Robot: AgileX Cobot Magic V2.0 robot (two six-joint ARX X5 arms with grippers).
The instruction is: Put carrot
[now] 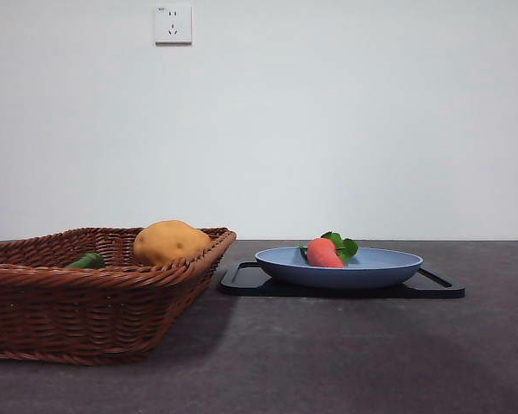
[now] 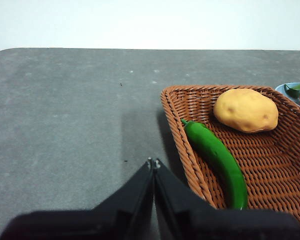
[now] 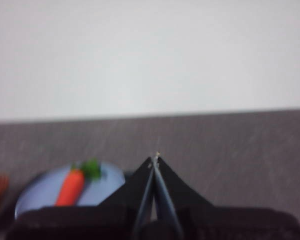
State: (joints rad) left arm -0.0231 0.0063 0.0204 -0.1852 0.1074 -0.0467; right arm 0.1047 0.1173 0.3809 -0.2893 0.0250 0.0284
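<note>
The carrot (image 1: 325, 253), orange-red with green leaves, lies on the blue plate (image 1: 388, 267) right of the basket. The right wrist view shows the same carrot (image 3: 70, 186) lying on that plate (image 3: 40, 192), blurred. My right gripper (image 3: 154, 159) is shut and empty, held above the table beside the plate. My left gripper (image 2: 153, 162) is shut and empty too, over bare table just outside the wicker basket's (image 2: 177, 130) rim. Neither arm appears in the front view.
The brown wicker basket (image 1: 104, 302) at the front left holds a yellow-brown potato (image 1: 168, 241) and a green pepper (image 2: 217, 160). A black tray (image 1: 242, 280) lies under the plate. A white wall with a socket stands behind the grey table.
</note>
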